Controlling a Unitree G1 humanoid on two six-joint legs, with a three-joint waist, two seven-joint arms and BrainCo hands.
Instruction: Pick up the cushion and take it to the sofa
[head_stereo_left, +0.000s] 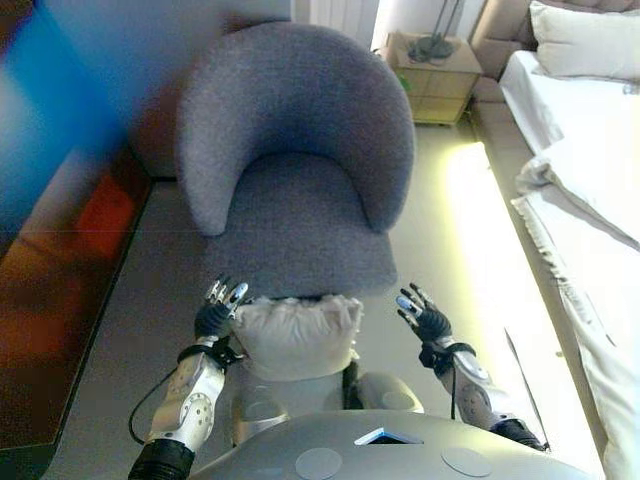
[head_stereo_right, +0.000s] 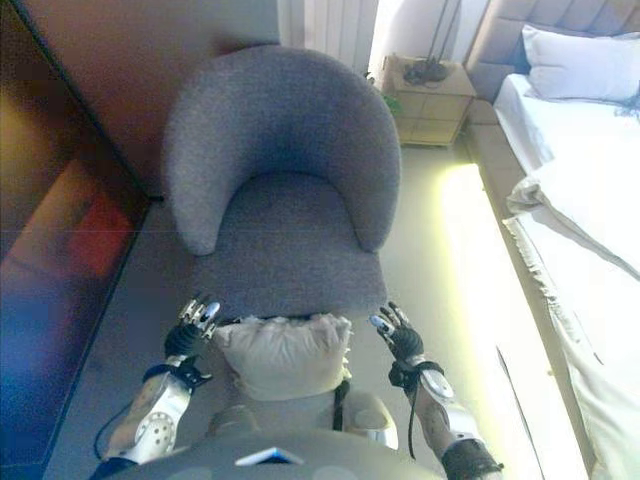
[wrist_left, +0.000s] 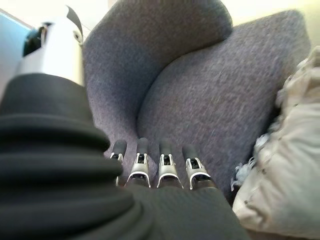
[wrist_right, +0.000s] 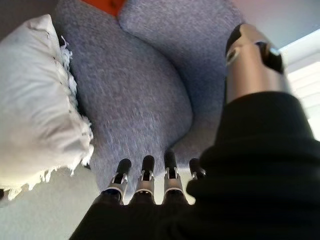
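Observation:
A cream fringed cushion (head_stereo_left: 296, 335) sits between my two hands, just in front of the grey armchair's seat (head_stereo_left: 300, 225). My left hand (head_stereo_left: 219, 309) is open at the cushion's left edge, fingers straight. My right hand (head_stereo_left: 423, 315) is open a short way off the cushion's right side, not touching it. The cushion also shows in the left wrist view (wrist_left: 285, 170) and in the right wrist view (wrist_right: 35, 105). The grey armchair (head_stereo_right: 275, 150) stands straight ahead with a high curved back.
A bed with white bedding (head_stereo_left: 585, 190) runs along the right. A wooden bedside table (head_stereo_left: 435, 75) stands at the back right. A dark reddish panel (head_stereo_left: 60, 240) lines the left side. Pale floor (head_stereo_left: 465, 215) lies between armchair and bed.

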